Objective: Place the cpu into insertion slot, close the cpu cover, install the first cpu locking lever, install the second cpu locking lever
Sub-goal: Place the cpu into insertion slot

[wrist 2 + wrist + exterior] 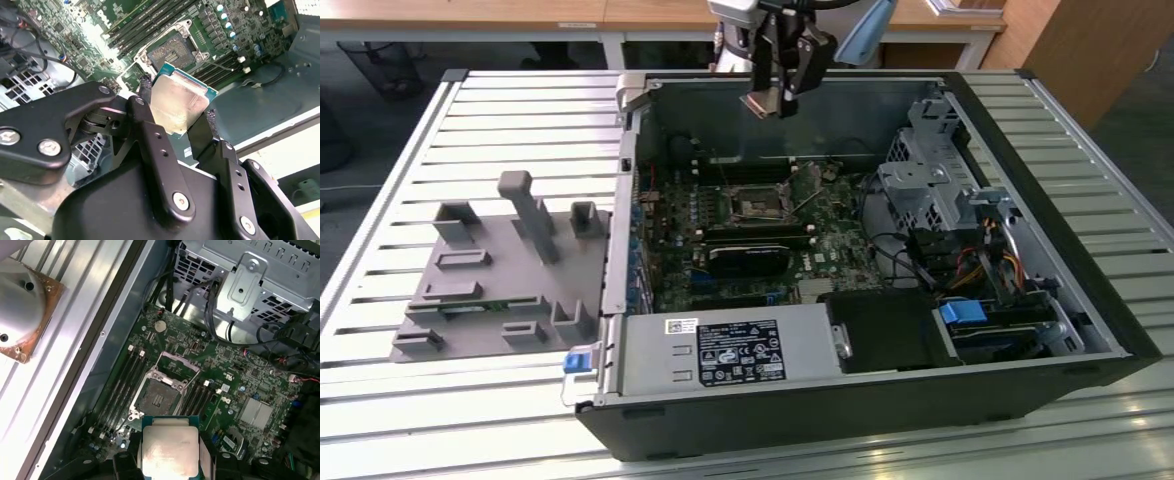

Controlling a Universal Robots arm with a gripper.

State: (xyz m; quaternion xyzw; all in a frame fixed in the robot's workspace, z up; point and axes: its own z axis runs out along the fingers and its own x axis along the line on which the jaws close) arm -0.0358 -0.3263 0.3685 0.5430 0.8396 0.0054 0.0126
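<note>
Gripper (177, 102) w/ cpu (181, 100) clamped, well apart from open insertion slot (172, 50).

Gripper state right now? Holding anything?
Gripper: closed on the cpu, held in the air, clear of the empty insertion slot.

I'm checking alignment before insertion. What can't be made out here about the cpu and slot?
- cpu underside: faces away in both wrist views.
- cpu edges: gripped parts covered by the fingers, second wrist view.
- slot pins: too small, all views.
- locking levers: too thin to pick out, exterior view.
</note>
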